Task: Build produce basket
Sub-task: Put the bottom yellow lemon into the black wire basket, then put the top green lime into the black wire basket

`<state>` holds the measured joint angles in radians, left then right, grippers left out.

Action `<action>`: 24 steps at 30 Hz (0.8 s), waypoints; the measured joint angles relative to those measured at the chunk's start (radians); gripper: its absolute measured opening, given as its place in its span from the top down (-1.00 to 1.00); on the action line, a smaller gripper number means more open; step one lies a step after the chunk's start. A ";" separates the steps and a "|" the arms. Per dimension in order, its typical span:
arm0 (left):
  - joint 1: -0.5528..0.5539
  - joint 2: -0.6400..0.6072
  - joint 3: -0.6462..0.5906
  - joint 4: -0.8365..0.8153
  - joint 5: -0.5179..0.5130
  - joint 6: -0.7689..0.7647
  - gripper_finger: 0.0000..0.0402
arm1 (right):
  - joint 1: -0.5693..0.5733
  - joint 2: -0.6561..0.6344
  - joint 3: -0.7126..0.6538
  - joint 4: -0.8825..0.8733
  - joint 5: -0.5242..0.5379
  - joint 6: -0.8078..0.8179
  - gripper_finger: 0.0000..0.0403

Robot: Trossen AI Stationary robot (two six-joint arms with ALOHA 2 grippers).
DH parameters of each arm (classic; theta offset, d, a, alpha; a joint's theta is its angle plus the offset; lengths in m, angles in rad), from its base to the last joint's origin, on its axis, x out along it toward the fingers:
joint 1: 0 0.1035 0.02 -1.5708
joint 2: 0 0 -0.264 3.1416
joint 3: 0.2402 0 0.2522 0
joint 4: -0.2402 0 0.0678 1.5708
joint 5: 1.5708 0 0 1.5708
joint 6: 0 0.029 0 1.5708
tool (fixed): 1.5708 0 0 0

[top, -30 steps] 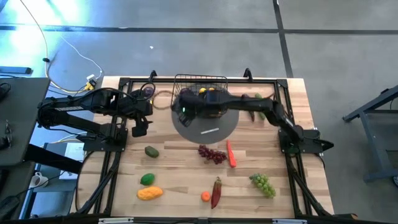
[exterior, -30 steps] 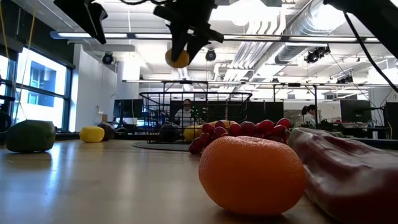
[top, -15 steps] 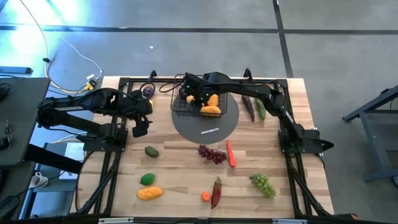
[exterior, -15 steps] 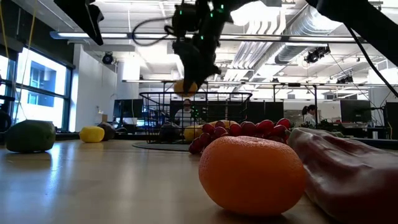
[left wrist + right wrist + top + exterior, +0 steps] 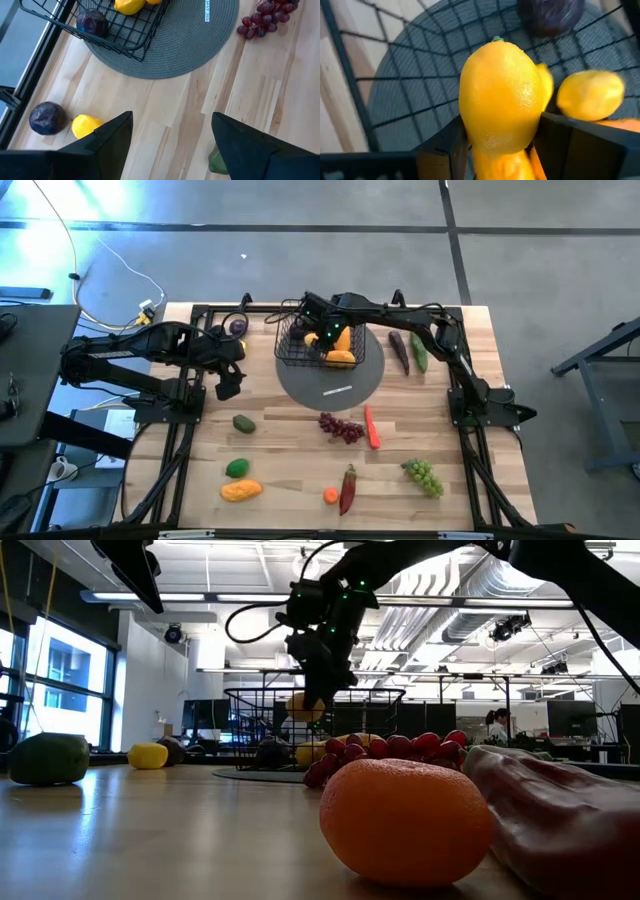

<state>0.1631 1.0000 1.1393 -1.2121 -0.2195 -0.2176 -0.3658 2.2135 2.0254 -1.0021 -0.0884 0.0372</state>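
The black wire basket (image 5: 303, 343) stands on the round grey mat (image 5: 335, 383) at the table's far middle. Inside it lie a lemon (image 5: 590, 95), a plum (image 5: 550, 15) and two orange pieces (image 5: 341, 358). My right gripper (image 5: 319, 334) reaches into the basket's top, shut on another yellow lemon (image 5: 502, 95), which in the low view hangs about level with the rim (image 5: 305, 706). My left gripper (image 5: 170, 145) hangs open over the table's left part, nothing between its fingers. More produce lies loose on the wood. My right gripper pinches the lemon by its two sides (image 5: 475, 131) between its two fingers. The fingers come steeply from above, and the lemon's stem tip (image 5: 495, 39) points away from them. The lemon hangs clear above the fruit in the basket.
On the table lie purple grapes (image 5: 342, 428), a carrot (image 5: 372, 427), green grapes (image 5: 423, 476), a red pepper (image 5: 348, 485), an orange (image 5: 331, 496), a mango (image 5: 241, 490) and two green pieces (image 5: 243, 422) (image 5: 237, 468). A cucumber (image 5: 420, 355) lies far right. A plum (image 5: 47, 117) and a lemon (image 5: 86, 125) lie far left.
My right gripper has carried the lemon toward the table's far edge and down, from well above the basket to its rim, turning at the wrist as it went. It has stayed shut on the lemon. The basket has kept its place.
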 joint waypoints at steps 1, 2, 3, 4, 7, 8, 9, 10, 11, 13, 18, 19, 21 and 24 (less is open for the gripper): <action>0.000 0.000 0.000 0.000 0.000 -0.002 -0.30 | -0.003 0.000 0.000 0.004 -0.001 -0.001 0.22; 0.000 0.000 0.000 0.000 0.000 -0.008 -0.30 | -0.006 0.000 0.000 0.009 -0.001 -0.001 0.21; 0.000 0.000 0.000 0.000 0.000 -0.015 -0.30 | -0.008 0.000 0.000 0.012 -0.002 -0.002 0.21; 0.000 0.000 0.000 0.000 0.000 -0.015 -0.30 | -0.008 0.000 0.000 0.011 -0.002 -0.006 0.20; 0.000 0.000 0.000 0.001 0.000 -0.015 -0.30 | -0.005 0.000 0.000 0.010 -0.002 -0.020 0.15; 0.000 0.000 0.000 0.001 0.000 -0.015 -0.30 | -0.002 0.000 0.000 0.013 -0.002 -0.016 0.13; 0.000 0.000 0.000 0.001 0.000 -0.015 -0.30 | -0.001 0.000 0.000 0.013 -0.002 -0.015 0.10; 0.000 0.000 0.000 0.001 0.000 -0.015 -0.30 | 0.001 0.000 0.000 0.012 -0.001 -0.015 0.07; 0.000 0.000 0.000 0.001 0.004 -0.016 -0.30 | 0.003 0.000 0.000 0.012 -0.002 -0.014 0.03; 0.000 0.000 0.000 0.002 0.026 -0.015 -0.30 | 0.008 0.000 0.000 0.013 -0.001 -0.014 -0.04; 0.000 0.000 0.000 0.002 0.085 -0.015 -0.30 | 0.013 0.000 0.000 0.013 -0.002 -0.014 -0.19; 0.000 0.000 0.000 0.002 0.091 -0.015 -0.30 | 0.013 0.000 0.000 0.013 -0.002 -0.011 -0.21; 0.000 0.000 0.000 0.002 0.093 -0.015 -0.30 | 0.013 0.000 0.000 0.013 0.001 0.003 -0.23; 0.000 0.000 0.000 0.002 0.093 -0.016 -0.31 | 0.013 0.000 0.005 0.008 0.007 0.018 -0.24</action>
<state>0.1631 1.0004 1.1393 -1.2102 -0.1268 -0.2333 -0.3531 2.2135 2.0306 -0.9942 -0.0813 0.0549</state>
